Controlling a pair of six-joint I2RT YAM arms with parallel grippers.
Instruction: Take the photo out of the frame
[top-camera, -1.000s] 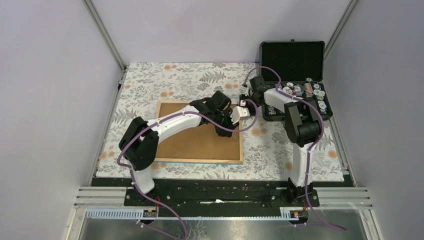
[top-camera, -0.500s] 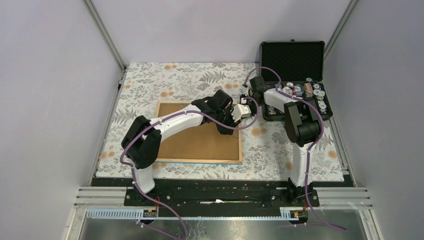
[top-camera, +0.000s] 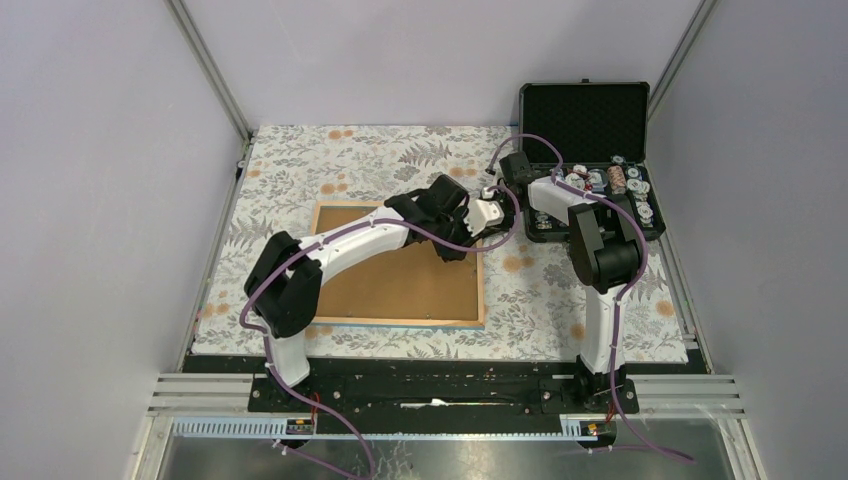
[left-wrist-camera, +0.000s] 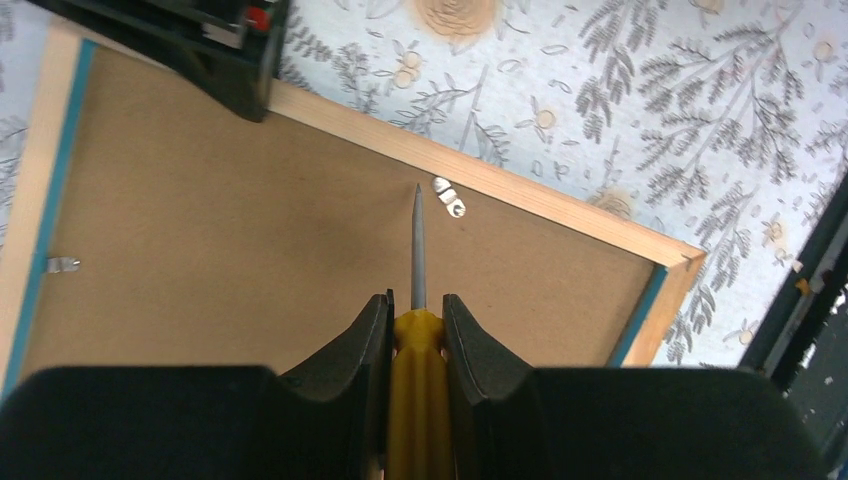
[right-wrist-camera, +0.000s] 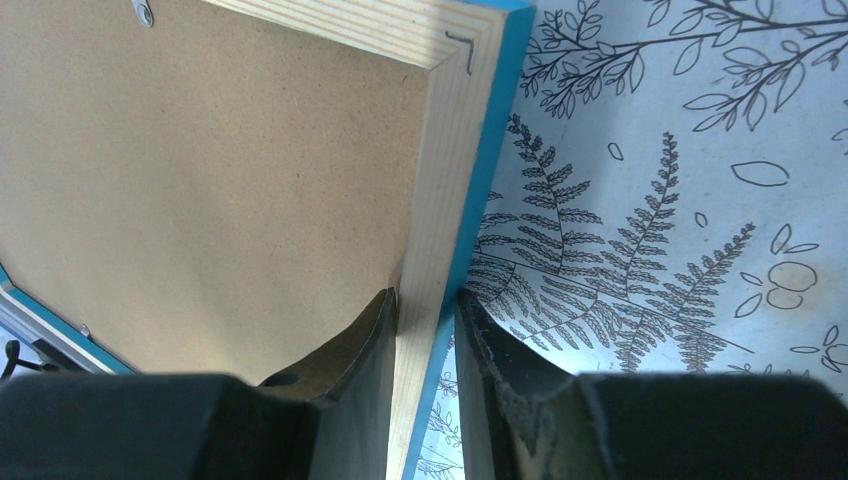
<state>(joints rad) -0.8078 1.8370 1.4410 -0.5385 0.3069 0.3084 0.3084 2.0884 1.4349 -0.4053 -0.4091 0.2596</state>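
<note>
Brown-backed frame (top-camera: 400, 290) flat, apparently face-down, long axis left-right.

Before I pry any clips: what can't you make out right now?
The photo: all views, hidden under the frame's brown back panel.
Its far right corner: top view, covered by the left arm.
Whether the screwdriver tip touches the panel: left wrist view, angle unclear.
The case's contents: top view, too small.

You have 1 table (top-camera: 440, 362) covered by 1 floral cloth (top-camera: 340, 160). The frame (top-camera: 390, 285) lies flat on that cloth, brown back up. Beyond the frame's far right corner sits 1 open black case (top-camera: 585, 120), near it but not touching.
</note>
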